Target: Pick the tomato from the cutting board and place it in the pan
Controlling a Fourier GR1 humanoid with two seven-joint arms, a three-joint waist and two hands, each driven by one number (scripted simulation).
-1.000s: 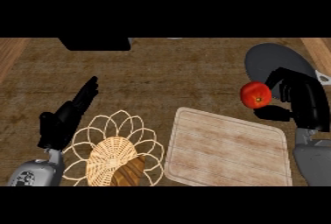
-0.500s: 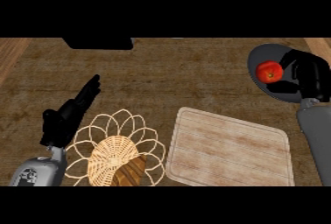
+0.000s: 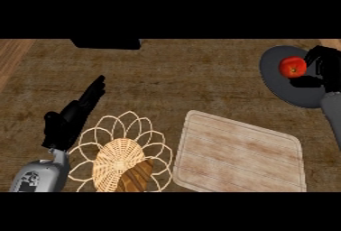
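Observation:
The red tomato is over the dark grey pan at the far right of the counter. My right hand is curled round the tomato from its right side, thumb below it. Whether the tomato touches the pan's bottom I cannot tell. The pale wooden cutting board lies bare in the lower middle-right. My left hand rests at the left with straight fingers pointing up and right, holding nothing.
A wicker basket with a looped wire rim sits beside the left hand, with a brown bread loaf in it. A black object stands at the counter's far edge. A lighter wooden strip runs along the upper left.
My right hand has carried the tomato from beside the board's upper right corner up and to the right, over the pan. The left hand has stayed in place.

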